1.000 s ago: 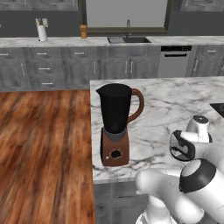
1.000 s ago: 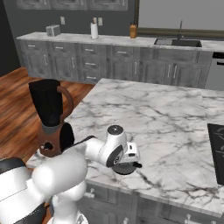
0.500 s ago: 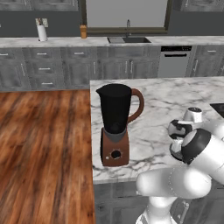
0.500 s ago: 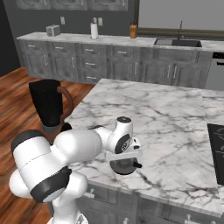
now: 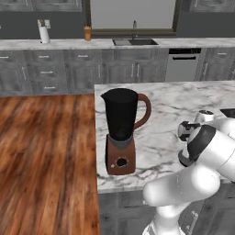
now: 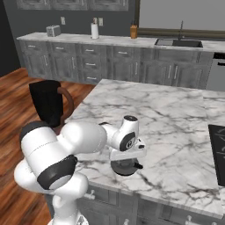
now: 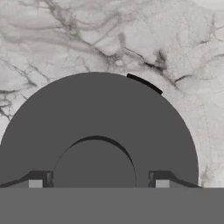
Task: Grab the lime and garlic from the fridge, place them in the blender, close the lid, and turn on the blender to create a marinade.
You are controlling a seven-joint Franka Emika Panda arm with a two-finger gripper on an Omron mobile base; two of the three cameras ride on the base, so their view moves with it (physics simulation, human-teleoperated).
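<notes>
1. Gripper (image 7: 98, 183): hand view, pointing straight down over lid; 2 finger tips (image 7: 36, 183) stand 1 each side of the knob (image 7: 94, 164), apart from it w/ gaps showing. Jaws spread fairly wide, not gripping anything yet. In right base view the hand (image 6: 127, 151) sits low on the counter's near edge, directly on top of the lid.

2. Lid (image 7: 98, 131): dark grey disc, flat on marble counter (image 6: 167, 114), near front edge, well apart from blender. Seen also under the hand in right base view (image 6: 126, 167).

3. Blender (image 5: 121, 131): black jar on reddish-brown base, dial (image 5: 121, 161) facing front, handle to its right in left base view. Stands at counter's left corner, top uncovered. Contents not visible; can't tell if lime & garlic are inside.

4. Far wall: grey cabinets, sink (image 5: 135, 41), paper-towel roll (image 5: 44, 34).

Status (judgement): robot at lid-pickup stage, so loading prob. done. Left: pinch knob, lift, seat lid on jar, turn dial.
</notes>
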